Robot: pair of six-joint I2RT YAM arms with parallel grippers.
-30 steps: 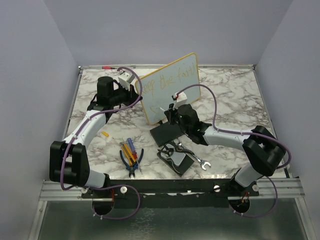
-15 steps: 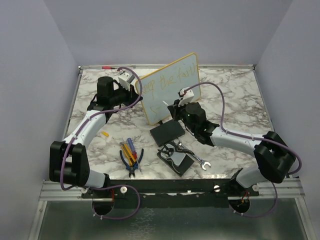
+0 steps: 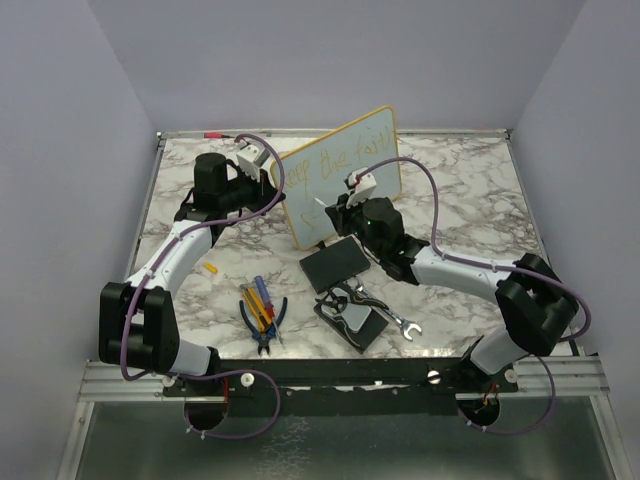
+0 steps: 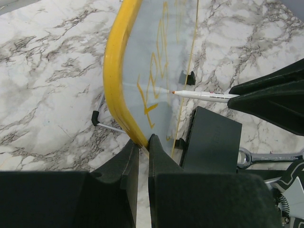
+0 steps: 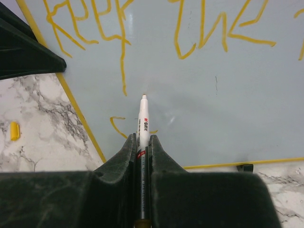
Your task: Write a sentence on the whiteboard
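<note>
Writing the second line is calling for light, even pressure: the right gripper (image 5: pixel 142 140) is pinching a white marker (image 5: pixel 143 116) between its closed jaws, tip pointing straight ahead at the whiteboard (image 5: pixel 223 95); whether it is touching I cannot tell. The sentence (image 5: pixel 90 19) is showing above the tip, with a first stroke just left of the marker. The left gripper (image 4: pixel 143 145) is clamping the board's yellow edge, steadying it.

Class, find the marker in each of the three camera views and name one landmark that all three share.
Top external: the marker is a tiny white sliver just left of centre.
Left wrist: the marker lies level at centre right, with its tip pointing left.
Right wrist: the marker is at bottom centre, pointing up.
Shared landmark: the whiteboard's yellow frame.
</note>
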